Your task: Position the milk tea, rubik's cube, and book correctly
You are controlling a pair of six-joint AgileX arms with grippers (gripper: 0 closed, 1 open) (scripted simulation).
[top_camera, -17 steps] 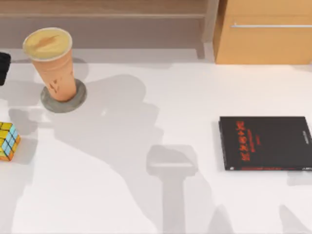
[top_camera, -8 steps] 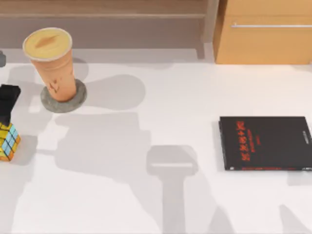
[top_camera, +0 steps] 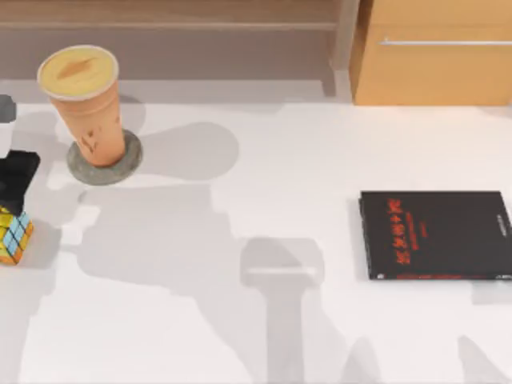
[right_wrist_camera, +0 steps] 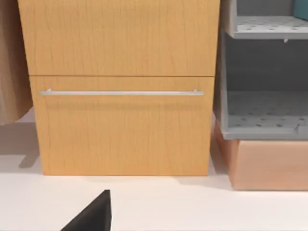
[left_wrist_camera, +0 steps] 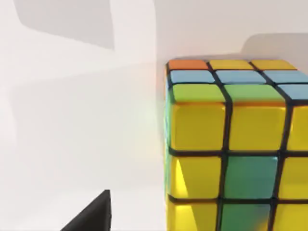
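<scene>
The milk tea [top_camera: 84,100], a tall orange-tan cup with a creamy top, stands upright on a flat grey disc [top_camera: 122,166] at the back left. The rubik's cube [top_camera: 14,237] sits at the table's left edge. It looms close in the left wrist view [left_wrist_camera: 231,144], with yellow, light-blue and orange stickers. My left gripper [top_camera: 16,182] hangs just behind and over the cube, overlapping its far edge. A teal-blue corner [right_wrist_camera: 302,8] rests on an upper grey shelf; too little shows to tell whether it is the book.
A thin black book with red lettering [top_camera: 436,234] lies flat at the right. A wooden drawer cabinet [top_camera: 432,52] stands at the back right; its handle [right_wrist_camera: 120,93] faces the parked right arm's camera. Grey shelves [right_wrist_camera: 264,115] stand beside it.
My left gripper has come in from the far left edge near the cup and moved toward the front, ending over the cube. The cup, cube and black book have not moved.
</scene>
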